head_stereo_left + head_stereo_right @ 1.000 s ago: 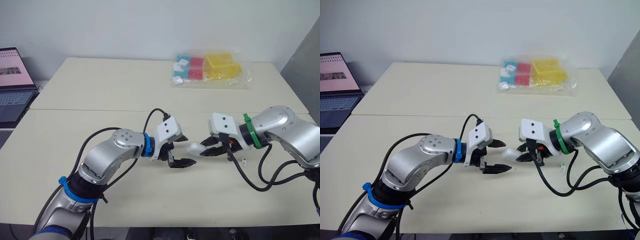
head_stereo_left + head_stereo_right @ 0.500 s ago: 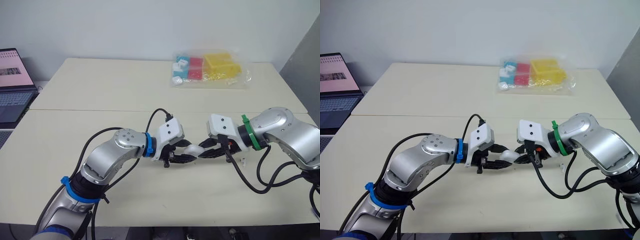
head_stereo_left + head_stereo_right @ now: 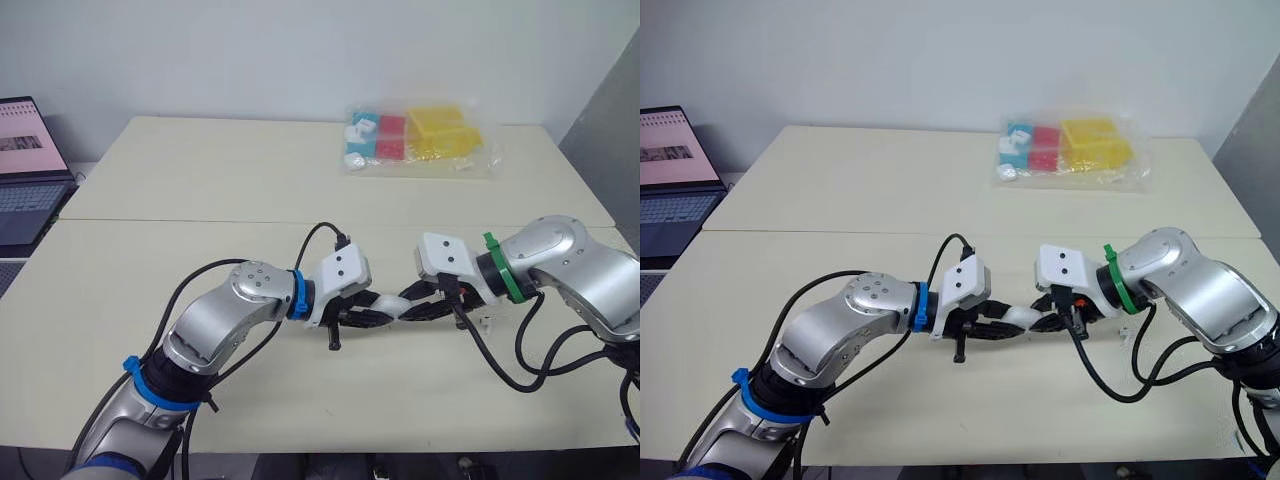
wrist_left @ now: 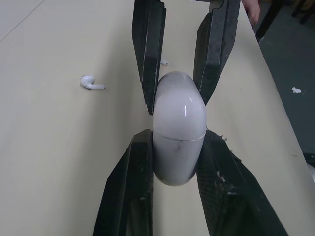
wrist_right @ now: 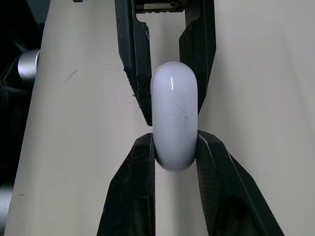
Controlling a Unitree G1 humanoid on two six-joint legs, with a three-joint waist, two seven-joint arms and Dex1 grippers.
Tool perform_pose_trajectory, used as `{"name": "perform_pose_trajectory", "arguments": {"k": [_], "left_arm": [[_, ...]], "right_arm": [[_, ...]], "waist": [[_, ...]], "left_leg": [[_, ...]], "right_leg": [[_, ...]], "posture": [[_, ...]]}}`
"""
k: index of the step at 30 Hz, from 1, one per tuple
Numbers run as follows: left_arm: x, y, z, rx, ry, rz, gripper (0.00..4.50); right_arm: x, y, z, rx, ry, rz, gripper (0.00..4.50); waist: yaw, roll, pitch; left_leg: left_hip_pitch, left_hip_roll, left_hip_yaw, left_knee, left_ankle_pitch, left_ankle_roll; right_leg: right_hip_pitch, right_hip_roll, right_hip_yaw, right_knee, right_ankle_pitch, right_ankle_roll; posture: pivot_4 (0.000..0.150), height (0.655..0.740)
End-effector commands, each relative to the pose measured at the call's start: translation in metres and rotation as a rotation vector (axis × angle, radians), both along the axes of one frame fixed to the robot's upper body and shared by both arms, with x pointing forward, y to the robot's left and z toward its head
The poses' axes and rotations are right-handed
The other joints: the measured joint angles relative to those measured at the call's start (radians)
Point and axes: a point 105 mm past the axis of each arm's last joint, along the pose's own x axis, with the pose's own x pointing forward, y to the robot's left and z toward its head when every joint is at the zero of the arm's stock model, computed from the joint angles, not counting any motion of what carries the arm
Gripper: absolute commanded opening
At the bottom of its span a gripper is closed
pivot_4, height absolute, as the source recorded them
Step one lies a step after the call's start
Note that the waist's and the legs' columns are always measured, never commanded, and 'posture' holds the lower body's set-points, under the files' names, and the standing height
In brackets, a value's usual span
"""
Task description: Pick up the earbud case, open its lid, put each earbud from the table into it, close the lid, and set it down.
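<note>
Left arm: comes in from the lower left, bends at the elbow, then runs low over the tabletop (image 3: 200,180) toward the right, with the wrist about level. Left gripper (image 3: 375,314): points to the right, its fingers (image 4: 132,187) closed on one end of the case (image 3: 388,304), one on each side.

Right arm: comes in from the right edge, bends at a raised elbow, forearm turned back toward the left. Right gripper (image 3: 410,307): points to the left, straight against the left one, its fingers (image 5: 137,187) pinching the other end of the same case. Tips of the two pairs almost meeting around the middle of the case.

Case: white, lid shut, held between both grippers at the front middle of the tabletop, low over it. Cannot tell if touching the surface.

From the head: shows an earbud (image 3: 488,323) lying just beside the right wrist, a bag (image 3: 420,140) of coloured boxes at the far side, and a laptop (image 3: 25,190) at the far left.

From the left wrist: shows a thin seam across the case near the left fingertips, and an earbud on bare tabletop, apart from the case.

From the right wrist: shows the rounded end of the case, smooth and plain, with the left fingers closing on it from beyond.
</note>
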Motion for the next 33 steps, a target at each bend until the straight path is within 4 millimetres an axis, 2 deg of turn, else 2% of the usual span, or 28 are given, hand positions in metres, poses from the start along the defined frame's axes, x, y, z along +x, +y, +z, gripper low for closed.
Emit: {"name": "perform_pose_trajectory", "arguments": {"k": [1,5,7,11,14,16,18,20,24,26,29,33], "left_arm": [[-0.001,0.0,0.004,-0.008,-0.037,0.004,0.81],[0.002,0.005,-0.001,-0.014,-0.023,0.036,0.81],[0.004,0.008,-0.002,-0.03,-0.006,0.066,0.81],[0.011,0.019,-0.007,-0.064,0.002,0.122,0.81],[0.011,0.025,-0.009,-0.108,0.009,0.123,0.81],[0.011,0.024,0.002,-0.271,0.018,0.128,0.81],[0.014,0.025,0.01,-0.383,0.014,0.149,0.81],[0.015,0.026,0.013,-0.438,-0.014,0.153,0.81],[0.012,0.023,0.012,-0.435,-0.048,0.116,0.81],[0.01,0.022,0.01,-0.422,-0.047,0.093,0.81],[0.008,0.017,0.015,-0.435,-0.066,0.06,0.81],[0.004,0.015,0.014,-0.432,-0.064,0.033,0.81]], "right_arm": [[0.001,-0.005,0.011,-0.001,-0.061,0.011,2.11],[0.01,-0.02,0.018,-0.011,-0.094,-0.044,3.55],[0.007,-0.028,0.023,-0.016,-0.09,-0.046,4.27],[0.007,-0.047,0.035,-0.009,-0.148,-0.064,4.31],[0.008,-0.048,0.047,0.082,-0.175,-0.087,4.31],[0.015,-0.04,0.065,0.228,-0.318,-0.09,4.31],[0.018,-0.039,0.072,0.285,-0.395,-0.104,4.31],[0.012,-0.029,0.071,0.319,-0.399,-0.077,4.31],[0.004,-0.003,0.077,0.462,-0.378,-0.065,4.31],[0.001,0.003,0.074,0.459,-0.37,-0.058,4.31],[-0.005,0.012,0.052,0.386,-0.352,-0.01,4.31],[0.005,0.013,0.044,0.344,-0.376,-0.039,4.31]], "waist": [[0.0,0.0,0.0],[0.0,0.0,0.0],[0.0,0.0,0.0],[0.001,0.0,0.0],[-0.003,0.0,0.0],[-0.003,0.0,0.0],[0.0,0.0,0.0],[0.001,0.0,0.0],[0.001,0.0,0.0],[0.0,0.0,0.0],[0.0,0.0,0.0],[0.0,0.0,0.0]], "left_leg": [[0.0,0.0,0.0,0.0,0.0,0.0],[0.0,0.0,0.0,0.0,0.0,0.0],[0.0,0.0,0.0,0.0,0.0,0.0],[0.0,0.0,0.0,0.0,0.0,0.0],[0.001,0.0,0.001,0.0,0.0,0.0],[0.002,0.001,0.001,0.0,0.0,0.0],[0.002,0.001,0.001,0.001,0.0,0.0],[0.002,0.001,0.0,0.001,0.0,0.0],[0.002,0.001,0.0,0.001,0.0,0.0],[0.002,0.001,0.0,0.001,0.0,0.0],[0.001,0.001,0.0,0.001,0.0,0.0],[0.002,0.0,0.001,0.001,0.0,0.0]], "right_leg": [[0.0,0.0,0.0,0.0,0.0,0.0],[0.0,0.0,0.0,0.001,0.0,0.0],[0.0,0.0,0.0,0.001,0.0,0.0],[0.0,0.0,0.0,0.001,0.0,0.0],[0.0,0.0,0.001,0.001,0.0,0.0],[0.0,0.0,0.001,0.002,0.0,-0.001],[0.001,0.0,0.0,0.002,0.001,-0.001],[0.001,0.0,0.0,0.002,0.001,-0.001],[0.001,0.0,0.0,0.002,0.003,-0.004],[0.001,0.0,0.0,0.002,0.003,-0.004],[0.001,0.0,0.0,0.002,0.003,-0.004],[0.001,0.0,0.0,0.002,0.002,-0.003]], "posture": [[0.15,0.7378],[0.15,0.7378],[0.15,0.7378],[0.15,0.7378],[0.15,0.7378],[0.15,0.7378],[0.15,0.7378],[0.15,0.7378],[0.15,0.7378],[0.15,0.7378],[0.15,0.7378],[0.15,0.7378]]}}
